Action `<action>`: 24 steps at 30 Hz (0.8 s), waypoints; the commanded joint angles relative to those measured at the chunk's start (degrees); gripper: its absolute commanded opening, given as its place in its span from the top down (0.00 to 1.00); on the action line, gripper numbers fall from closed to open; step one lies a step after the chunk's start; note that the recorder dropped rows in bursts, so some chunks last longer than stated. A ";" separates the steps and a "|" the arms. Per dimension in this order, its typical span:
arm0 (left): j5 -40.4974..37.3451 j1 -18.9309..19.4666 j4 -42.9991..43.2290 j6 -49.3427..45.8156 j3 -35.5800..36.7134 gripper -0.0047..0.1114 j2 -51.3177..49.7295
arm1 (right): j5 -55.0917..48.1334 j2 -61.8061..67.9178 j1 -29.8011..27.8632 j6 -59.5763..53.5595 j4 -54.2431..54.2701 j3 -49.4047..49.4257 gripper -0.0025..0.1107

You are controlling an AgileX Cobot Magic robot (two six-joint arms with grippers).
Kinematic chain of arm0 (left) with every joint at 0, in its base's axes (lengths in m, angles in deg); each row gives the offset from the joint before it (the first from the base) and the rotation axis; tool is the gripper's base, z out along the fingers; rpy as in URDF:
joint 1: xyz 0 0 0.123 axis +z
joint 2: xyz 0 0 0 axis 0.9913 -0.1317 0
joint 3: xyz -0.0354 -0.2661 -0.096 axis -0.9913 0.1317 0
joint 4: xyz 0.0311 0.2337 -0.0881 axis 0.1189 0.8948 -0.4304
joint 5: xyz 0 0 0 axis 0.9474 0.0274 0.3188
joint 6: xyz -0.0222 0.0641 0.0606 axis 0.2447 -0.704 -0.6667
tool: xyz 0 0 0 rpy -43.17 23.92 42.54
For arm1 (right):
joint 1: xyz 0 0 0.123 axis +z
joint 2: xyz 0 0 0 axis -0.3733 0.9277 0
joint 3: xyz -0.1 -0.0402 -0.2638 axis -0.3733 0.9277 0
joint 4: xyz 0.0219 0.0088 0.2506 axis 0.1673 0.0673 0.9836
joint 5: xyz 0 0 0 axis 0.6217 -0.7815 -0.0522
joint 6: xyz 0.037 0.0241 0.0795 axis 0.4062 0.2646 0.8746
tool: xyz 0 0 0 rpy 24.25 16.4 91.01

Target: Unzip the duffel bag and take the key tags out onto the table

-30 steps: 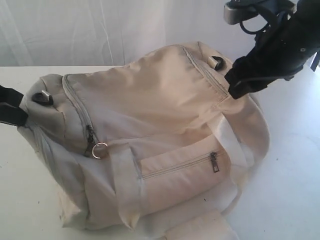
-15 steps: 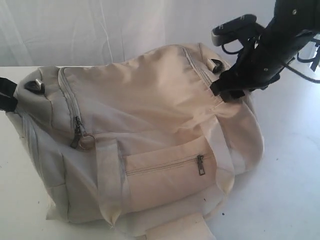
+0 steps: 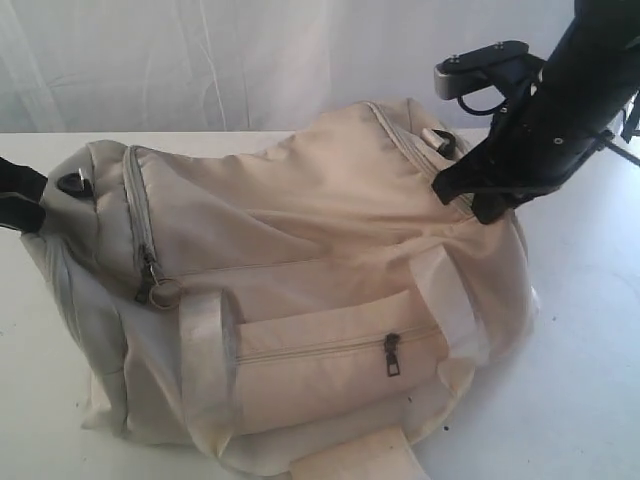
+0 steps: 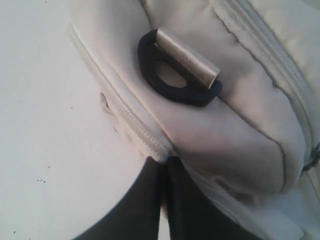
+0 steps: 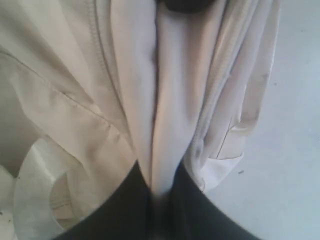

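The cream duffel bag (image 3: 300,270) lies on the white table (image 3: 580,380) with its long top zipper closed; the pull and ring (image 3: 152,278) sit near the left end. My left gripper (image 3: 30,198) is shut on the piped seam (image 4: 150,145) at that end, just below a black D-ring (image 4: 172,82). My right gripper (image 3: 462,200) is shut on a pinched fold of fabric (image 5: 160,125) at the bag's right end, beside another D-ring (image 3: 441,140). The key tags are out of view.
A front pocket with a closed zipper and dark pull (image 3: 391,356) faces the camera. A flat cream pad (image 3: 355,460) lies at the table's near edge. A white curtain (image 3: 250,50) hangs behind. Bare tabletop (image 5: 295,150) shows to the right of the bag.
My right gripper was open over the bag's right end and has shut on a fold of its fabric. The bag has shifted left and its top has flattened.
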 commanded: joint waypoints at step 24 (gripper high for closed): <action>-4.19 0.18 -6.71 -5.51 -5.41 0.60 -3.00 | 4.28 -15.19 -0.58 -0.03 4.40 12.07 0.50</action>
